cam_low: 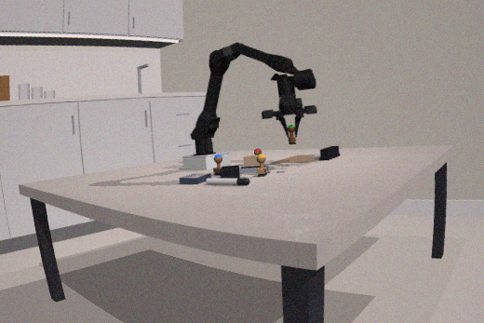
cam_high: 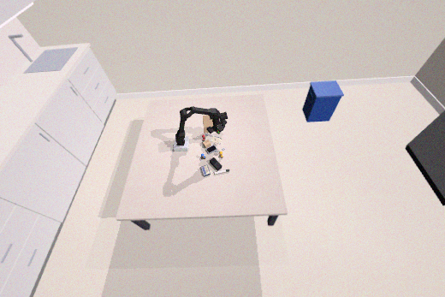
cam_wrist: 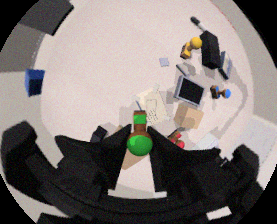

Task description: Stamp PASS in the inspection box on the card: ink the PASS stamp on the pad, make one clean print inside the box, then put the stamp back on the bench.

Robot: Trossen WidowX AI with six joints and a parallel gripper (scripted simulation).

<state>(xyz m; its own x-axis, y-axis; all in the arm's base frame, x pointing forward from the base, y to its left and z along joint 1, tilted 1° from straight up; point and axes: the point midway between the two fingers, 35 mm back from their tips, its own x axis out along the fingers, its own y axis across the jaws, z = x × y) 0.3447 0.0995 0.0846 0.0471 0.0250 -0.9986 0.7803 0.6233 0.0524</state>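
My gripper (cam_low: pixel 291 136) (cam_wrist: pixel 139 127) is shut on the green-knobbed stamp (cam_low: pixel 291 133) (cam_wrist: pixel 139 145), which hangs upright well above the table. The open ink pad (cam_wrist: pixel 190 91) (cam_high: pixel 211 149), a dark pad in a grey case, lies on the table to the right in the wrist view. The cream card (cam_wrist: pixel 158 112) with small dark print lies just beyond the held stamp in the wrist view; the stamp and fingers hide part of that area. Whether the card bears a print in its box is too small to tell.
Near the pad stand a yellow-knobbed stamp (cam_low: pixel 262 165) (cam_wrist: pixel 191 47), a blue-knobbed stamp (cam_low: pixel 218 164) (cam_wrist: pixel 221 92) and a red-knobbed stamp (cam_low: pixel 258 152) (cam_wrist: pixel 177 140). A tan block (cam_wrist: pixel 189 116), a black block (cam_wrist: pixel 210 50) and a white marker (cam_low: pixel 223 181) also lie there.
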